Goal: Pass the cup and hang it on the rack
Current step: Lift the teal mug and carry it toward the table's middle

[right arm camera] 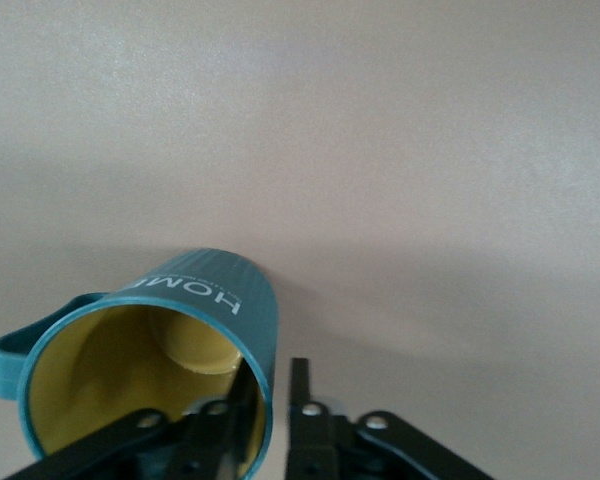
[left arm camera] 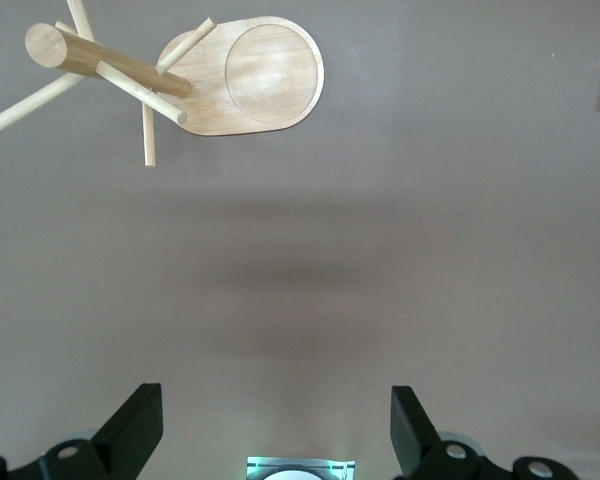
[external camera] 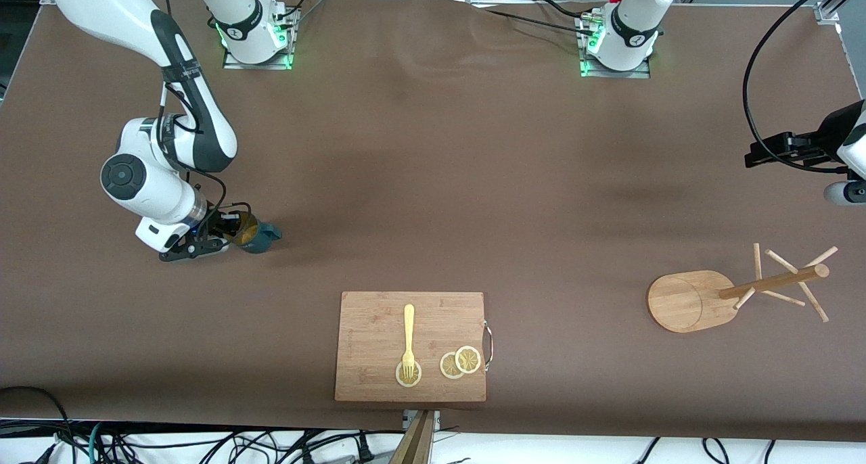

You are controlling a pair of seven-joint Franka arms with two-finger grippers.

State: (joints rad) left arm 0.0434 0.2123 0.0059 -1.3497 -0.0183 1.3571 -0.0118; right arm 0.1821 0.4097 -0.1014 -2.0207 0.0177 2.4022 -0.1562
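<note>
1 cup (external camera: 259, 236), 1 rack (external camera: 703, 298), 1 cutting board (external camera: 379, 329), 1 fork (external camera: 408, 339), 3 lemon slices (external camera: 467, 359)

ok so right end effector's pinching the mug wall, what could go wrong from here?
1. The right end effector pinches only the rim wall of the small teal-blue cup with a yellow inside, one finger inside and one outside; such a narrow hold could let it swing or slip when lifted.
2. The light wooden mug rack with thin pegs stands toward the left arm's end of the table, so a handover to the open left end effector is needed; a misaligned pass could drop the cup.
</note>
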